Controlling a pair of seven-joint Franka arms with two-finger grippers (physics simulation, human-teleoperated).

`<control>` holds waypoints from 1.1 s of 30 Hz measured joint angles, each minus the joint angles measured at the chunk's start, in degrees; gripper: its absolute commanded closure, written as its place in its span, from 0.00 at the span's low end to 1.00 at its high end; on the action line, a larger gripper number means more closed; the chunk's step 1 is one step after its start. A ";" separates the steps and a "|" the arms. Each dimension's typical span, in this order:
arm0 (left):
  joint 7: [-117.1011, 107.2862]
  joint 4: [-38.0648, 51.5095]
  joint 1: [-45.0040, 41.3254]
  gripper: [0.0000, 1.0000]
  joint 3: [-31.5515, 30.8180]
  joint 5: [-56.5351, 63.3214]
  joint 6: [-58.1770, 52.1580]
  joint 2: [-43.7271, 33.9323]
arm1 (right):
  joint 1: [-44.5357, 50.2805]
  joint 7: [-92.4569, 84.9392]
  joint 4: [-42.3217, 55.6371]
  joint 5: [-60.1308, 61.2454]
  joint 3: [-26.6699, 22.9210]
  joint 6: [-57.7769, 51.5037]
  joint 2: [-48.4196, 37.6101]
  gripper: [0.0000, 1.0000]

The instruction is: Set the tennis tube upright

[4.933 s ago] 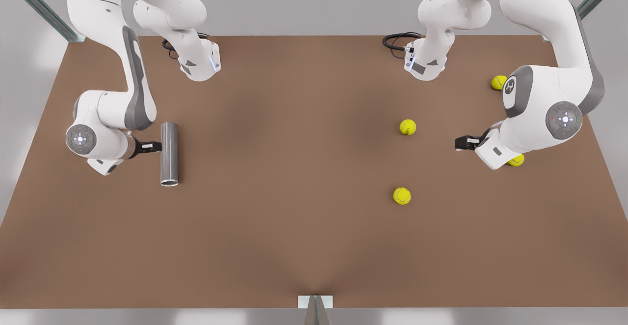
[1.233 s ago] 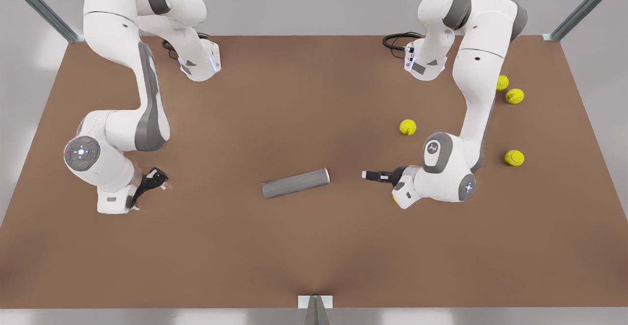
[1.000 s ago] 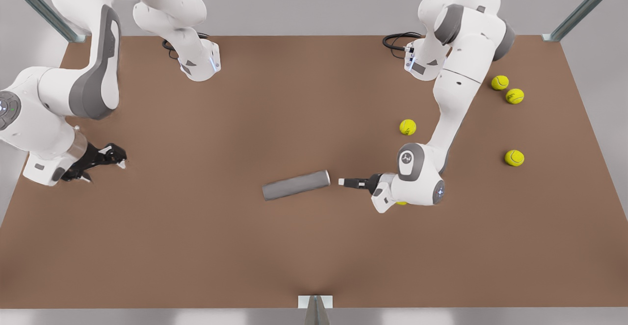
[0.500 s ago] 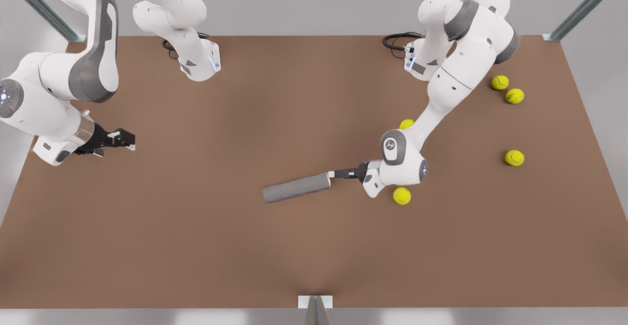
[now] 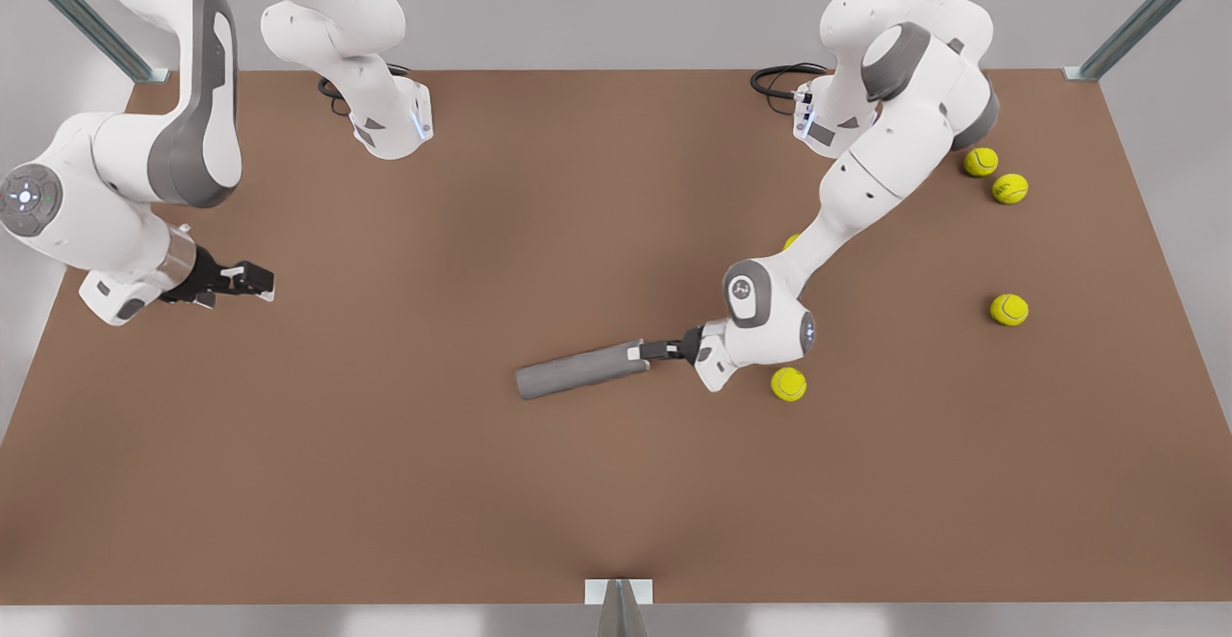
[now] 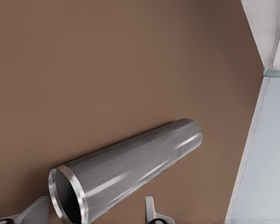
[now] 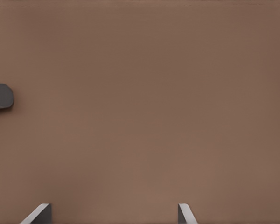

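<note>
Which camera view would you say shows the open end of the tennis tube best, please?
The left wrist view: the tennis tube lies with its light-rimmed open end facing the camera, between the left gripper's fingertips. The front view shows the whole tube lying on the table, mouth hidden by that gripper. The right wrist view shows its closed end.

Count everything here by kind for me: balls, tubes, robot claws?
tennis balls: 5, one half hidden behind an arm
tennis tube: 1, lying down
grippers: 2, left gripper at the tube's open end, right gripper waiting at the front view's left
Total: 8
</note>
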 measured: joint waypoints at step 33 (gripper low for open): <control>2.20 5.36 0.71 0.00 -8.59 -2.16 3.75 4.80 | -0.15 2.61 9.37 -2.11 -0.01 -4.81 2.93 0.00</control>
